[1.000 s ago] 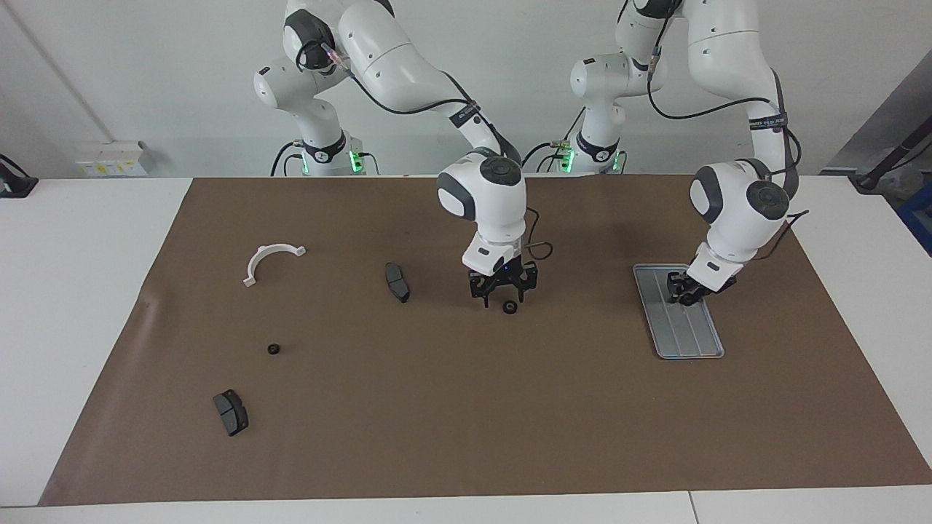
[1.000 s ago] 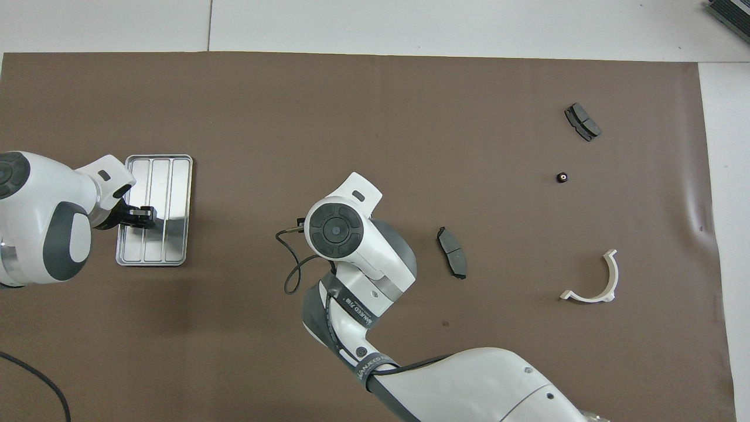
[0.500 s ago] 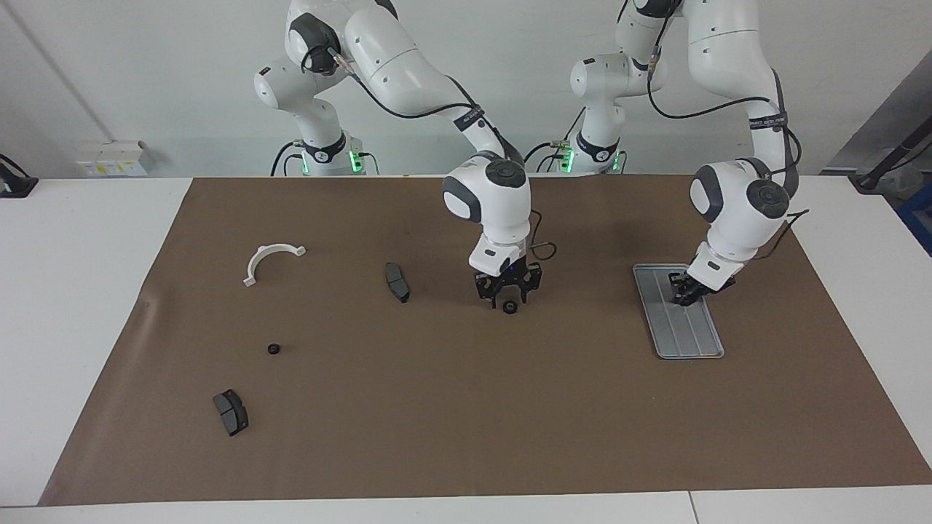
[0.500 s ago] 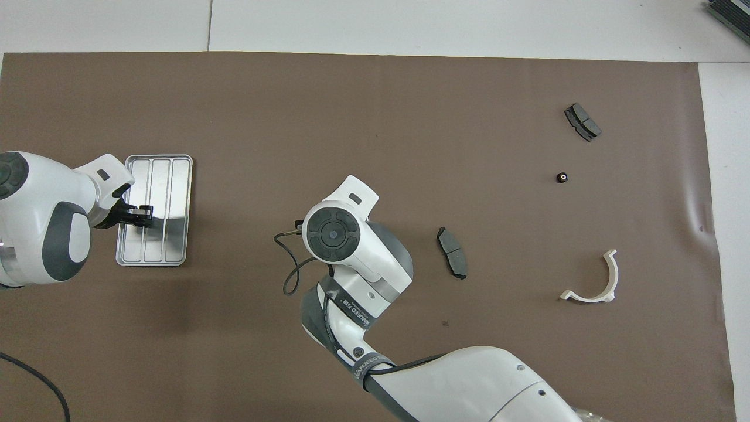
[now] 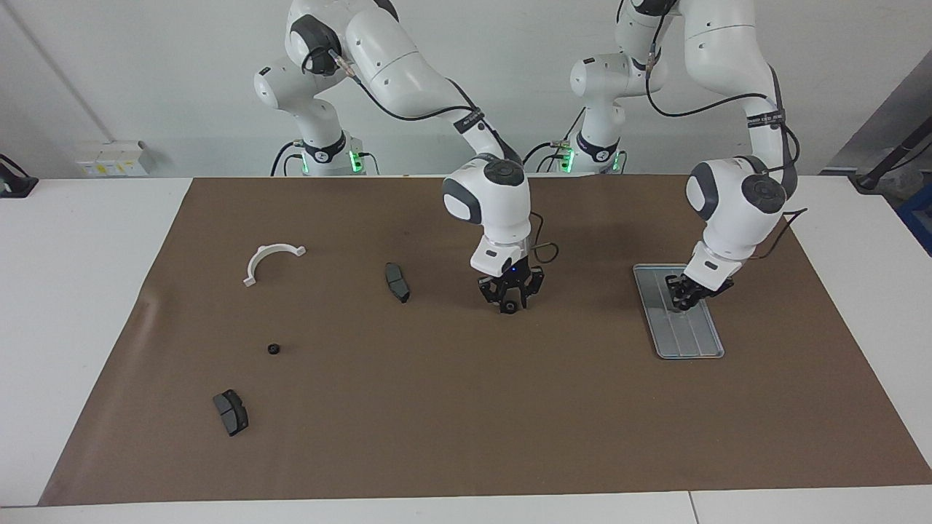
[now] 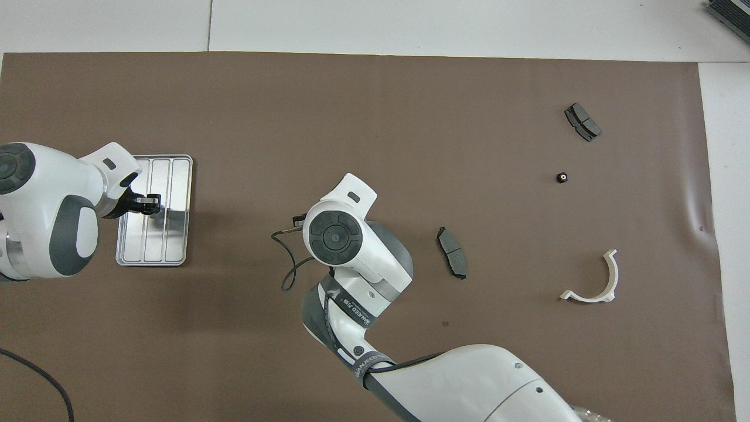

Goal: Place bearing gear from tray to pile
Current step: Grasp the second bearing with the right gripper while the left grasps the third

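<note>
The tray [image 5: 692, 342] lies flat on the brown mat [image 5: 466, 407] toward the left arm's end, its long axis and ridges running from the robots outward, a little slanted. It is silver-grey with rounded corners. The left gripper [image 5: 683, 298] hangs low over about the middle of the tray, pointing almost straight down. Whether its fingers are apart or together, and whether they hold anything, cannot be told.

A gear [image 5: 511, 308], small, black and round, sits on the mat near the table's middle, well apart from the tray. Being round, it has no long axis to speak of, and which way its bore faces cannot be made out. The right gripper [image 5: 510, 304] points straight down right over it, fingertips still apart, not yet closed on it (from overhead the wrist hides it entirely).

Toward the right arm's end lie the scattered parts:
- A dark pad [image 5: 397, 282] is closest to the right gripper.
- A white half-ring bracket [image 5: 271, 260] lies nearer that end.
- A second gear [image 5: 274, 349] lies flat, with a pale centre, farther from the robots than the bracket.
- Another pad [image 5: 231, 412] is farthest out.
</note>
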`<state>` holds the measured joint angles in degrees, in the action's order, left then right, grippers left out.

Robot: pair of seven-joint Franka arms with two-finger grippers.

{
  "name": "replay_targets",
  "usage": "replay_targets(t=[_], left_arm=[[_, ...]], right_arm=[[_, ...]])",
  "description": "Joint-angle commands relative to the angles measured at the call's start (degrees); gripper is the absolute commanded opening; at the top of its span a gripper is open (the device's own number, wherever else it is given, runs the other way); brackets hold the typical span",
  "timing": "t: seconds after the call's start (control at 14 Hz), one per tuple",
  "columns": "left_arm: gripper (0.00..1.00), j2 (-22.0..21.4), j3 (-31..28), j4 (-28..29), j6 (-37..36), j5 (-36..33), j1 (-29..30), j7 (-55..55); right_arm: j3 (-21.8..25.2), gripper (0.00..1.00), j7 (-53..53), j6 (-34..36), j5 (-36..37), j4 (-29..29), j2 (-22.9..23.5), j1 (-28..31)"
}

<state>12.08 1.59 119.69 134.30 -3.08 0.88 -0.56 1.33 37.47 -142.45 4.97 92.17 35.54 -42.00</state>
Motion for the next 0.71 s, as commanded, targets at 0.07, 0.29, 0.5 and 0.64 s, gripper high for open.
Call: replay_targets(t=[0.07,0.29,0.5,0.64], left_arm=[[0.21,-0.4,-0.4,-1.0,-0.4,-0.4,-8.0,-11.5],[0.21,-0.4,-0.4,-1.1,-0.4,-0.4,-13.5,-20.5],[0.21,-0.3,-0.4,-1.6,0.3,-0.4,-18.2,-29.0],[0.21,-0.1,-0.4,-2.2,0.8,0.2,-20.2,-32.3]], right_arm=[[0.0,0.52,2.0,-1.2,2.5,0.3,0.5,0.3],[0.0,0.51,1.9,-1.2,2.8,1.1,0.3,0.3],[0.0,0.11,2.0,-0.7,2.8,1.1,0.3,0.2],[0.0,0.0,2.4,-0.5,2.6,0.7,0.3,0.3]])
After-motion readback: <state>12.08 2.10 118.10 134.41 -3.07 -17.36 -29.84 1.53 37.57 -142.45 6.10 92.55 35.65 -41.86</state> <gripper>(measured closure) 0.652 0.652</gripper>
